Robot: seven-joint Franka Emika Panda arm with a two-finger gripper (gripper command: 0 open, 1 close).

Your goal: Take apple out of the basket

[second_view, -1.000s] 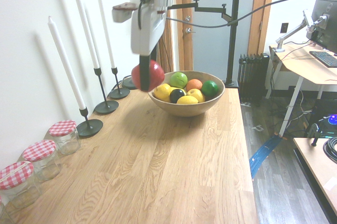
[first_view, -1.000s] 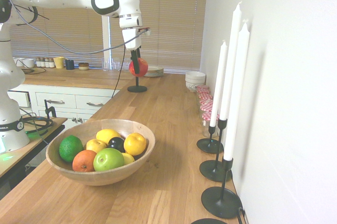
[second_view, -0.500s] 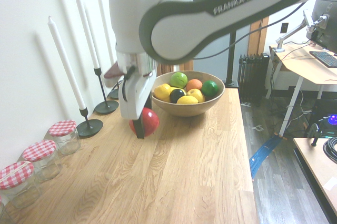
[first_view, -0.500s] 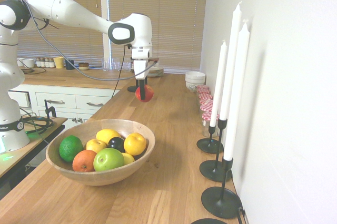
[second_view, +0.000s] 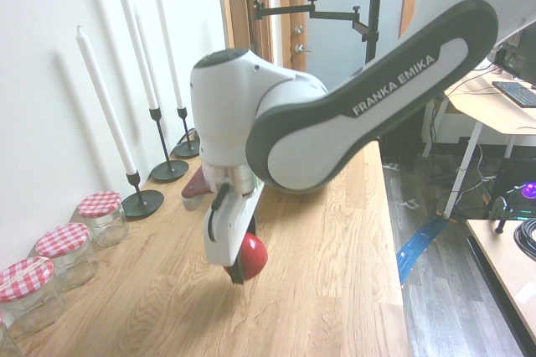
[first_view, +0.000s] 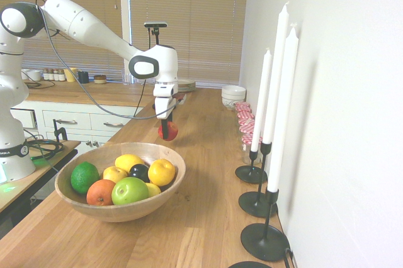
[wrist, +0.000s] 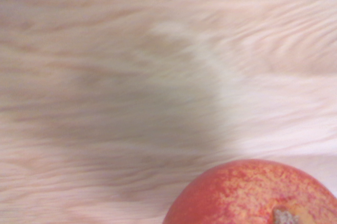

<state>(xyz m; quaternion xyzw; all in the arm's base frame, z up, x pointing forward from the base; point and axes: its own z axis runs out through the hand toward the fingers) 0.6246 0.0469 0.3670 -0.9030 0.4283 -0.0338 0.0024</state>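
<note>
The jaws, closed on the red apple (second_view: 253, 256), have come lower over the tabletop (second_view: 314, 290) since a moment ago, well clear of the basket (first_view: 119, 214), so the taking-out looks done and only setting down and letting go seem left. The first exterior view shows the basket's fruit plainly, which the arm (second_view: 360, 110) hides in the second; the wrist view alone shows the apple's stem end.
</note>
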